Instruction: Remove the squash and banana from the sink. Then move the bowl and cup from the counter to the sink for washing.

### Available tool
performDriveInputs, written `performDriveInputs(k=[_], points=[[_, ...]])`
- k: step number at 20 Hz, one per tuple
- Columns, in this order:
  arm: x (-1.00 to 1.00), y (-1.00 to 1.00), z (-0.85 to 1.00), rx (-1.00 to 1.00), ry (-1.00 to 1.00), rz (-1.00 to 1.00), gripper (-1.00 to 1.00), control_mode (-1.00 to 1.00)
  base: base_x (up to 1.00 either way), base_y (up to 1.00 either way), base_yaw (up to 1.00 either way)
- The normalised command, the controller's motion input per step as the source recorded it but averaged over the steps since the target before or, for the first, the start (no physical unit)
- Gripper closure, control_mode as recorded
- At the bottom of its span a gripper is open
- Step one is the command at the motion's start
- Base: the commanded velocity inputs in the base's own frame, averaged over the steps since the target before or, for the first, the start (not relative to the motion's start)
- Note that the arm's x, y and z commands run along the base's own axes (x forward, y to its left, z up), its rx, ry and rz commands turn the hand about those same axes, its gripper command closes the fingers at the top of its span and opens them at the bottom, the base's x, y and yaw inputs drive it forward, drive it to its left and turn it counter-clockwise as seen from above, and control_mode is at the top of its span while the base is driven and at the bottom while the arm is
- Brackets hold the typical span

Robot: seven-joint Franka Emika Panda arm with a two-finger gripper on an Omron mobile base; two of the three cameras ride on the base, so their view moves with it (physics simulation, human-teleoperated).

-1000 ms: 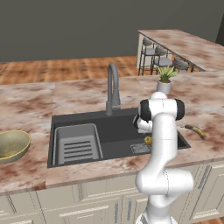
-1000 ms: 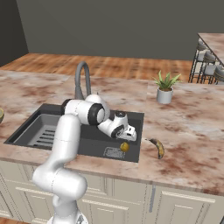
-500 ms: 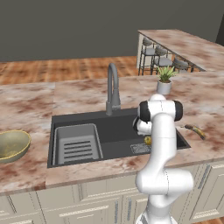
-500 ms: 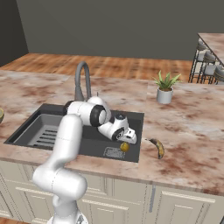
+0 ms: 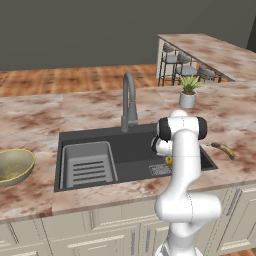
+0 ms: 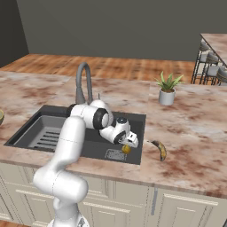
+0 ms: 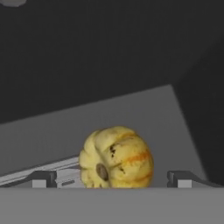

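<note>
A ribbed pale yellow squash (image 7: 116, 157) with orange streaks and dark specks sits in a dark grey sink (image 5: 140, 145). The ribbed tray insert (image 5: 88, 164) is lighter grey. The table (image 6: 190, 128) is mottled pink-brown marble. A yellow-brown banana (image 6: 160, 149) has dark ends. The bowl (image 5: 14, 166) is olive-yellow. A white pot (image 6: 166, 97) holds a green plant.

Banana (image 6: 160, 150) and bowl (image 5: 14, 166) on counter (image 5: 95, 107)

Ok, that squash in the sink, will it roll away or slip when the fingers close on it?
The squash looks round and ribbed, so a nudge could probably roll it across the flat sink floor. It appears firm, unlikely to squash. The open gripper has a fingertip on each side of it, so a centred close should hold; an off-centre one might squirt it out.
</note>
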Motion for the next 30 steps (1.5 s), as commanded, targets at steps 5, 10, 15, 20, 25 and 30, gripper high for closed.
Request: performDriveInputs(k=[5, 10, 15, 20, 25, 30], points=[[0.07, 0.0, -0.13, 0.0, 0.0, -0.04, -1.0, -1.0, 0.0, 0.0, 0.0], [0.1, 0.0, -0.17, 0.0, 0.0, -0.03, -1.0, -1.0, 0.0, 0.0, 0.0], [0.13, 0.0, -0.17, 0.0, 0.0, -0.02, -1.0, -1.0, 0.0, 0.0, 0.0], [0.12, 0.0, -0.14, 0.0, 0.0, -0.01, -1.0, -1.0, 0.0, 0.0, 0.0], [0.05, 0.0, -0.12, 0.0, 0.0, -0.02, -1.0, -1.0, 0.0, 0.0, 0.0], [-0.02, 0.0, -0.08, 0.0, 0.0, -0.03, -1.0, -1.0, 0.0, 0.0, 0.0]])
